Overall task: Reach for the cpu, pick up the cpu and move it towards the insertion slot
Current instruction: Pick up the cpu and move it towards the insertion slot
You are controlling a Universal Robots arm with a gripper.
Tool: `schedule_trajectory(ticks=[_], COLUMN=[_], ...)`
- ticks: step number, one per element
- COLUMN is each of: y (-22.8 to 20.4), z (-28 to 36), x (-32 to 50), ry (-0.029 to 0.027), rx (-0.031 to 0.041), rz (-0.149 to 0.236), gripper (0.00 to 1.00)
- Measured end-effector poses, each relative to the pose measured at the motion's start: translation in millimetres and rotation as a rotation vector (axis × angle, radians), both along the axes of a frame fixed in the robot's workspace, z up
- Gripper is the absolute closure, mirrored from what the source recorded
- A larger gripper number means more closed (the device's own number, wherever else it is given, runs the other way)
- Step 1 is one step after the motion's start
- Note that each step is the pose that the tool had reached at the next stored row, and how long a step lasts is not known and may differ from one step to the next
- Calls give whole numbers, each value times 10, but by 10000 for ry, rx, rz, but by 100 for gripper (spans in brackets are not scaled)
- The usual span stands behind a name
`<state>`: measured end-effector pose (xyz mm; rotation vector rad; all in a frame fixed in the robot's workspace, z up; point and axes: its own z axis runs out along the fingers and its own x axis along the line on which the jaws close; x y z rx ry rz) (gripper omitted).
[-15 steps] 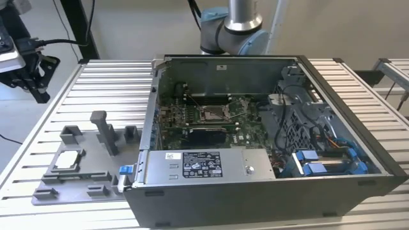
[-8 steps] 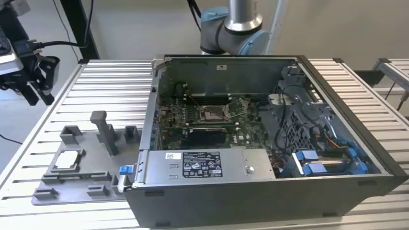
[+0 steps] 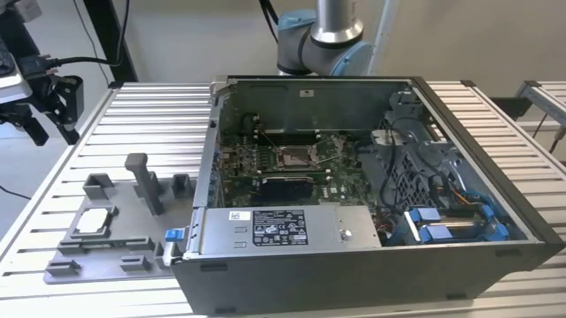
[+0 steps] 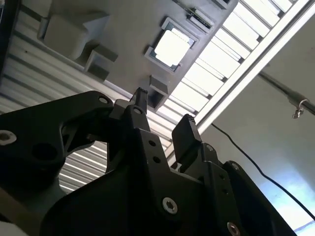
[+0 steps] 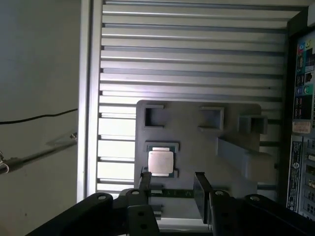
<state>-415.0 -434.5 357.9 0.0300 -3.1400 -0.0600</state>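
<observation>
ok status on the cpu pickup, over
Gripper open, empty, short of the cpu. Cpu lying flat in the grey fixture, not gripped. Nothing between gripper and cpu. Insertion slot sits inside the open case.

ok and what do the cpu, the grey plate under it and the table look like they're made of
The cpu: pale silver top with a dull sheen, likely a metal lid. The grey plate: matte, uniform grey with moulded blocks, probably plastic. The table: ribbed silver slats catching bright glare, likely aluminium.
</observation>
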Motion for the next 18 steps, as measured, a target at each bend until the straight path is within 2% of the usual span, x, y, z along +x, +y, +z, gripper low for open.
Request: schedule_trajectory(ticks=[8, 9, 18], y=[-1, -1, -3], z=[0, 0, 0], x=[0, 0, 0], ry=[0, 0, 0], rx=[0, 0, 0], rz=[-1, 0, 0], gripper=[100, 0, 0])
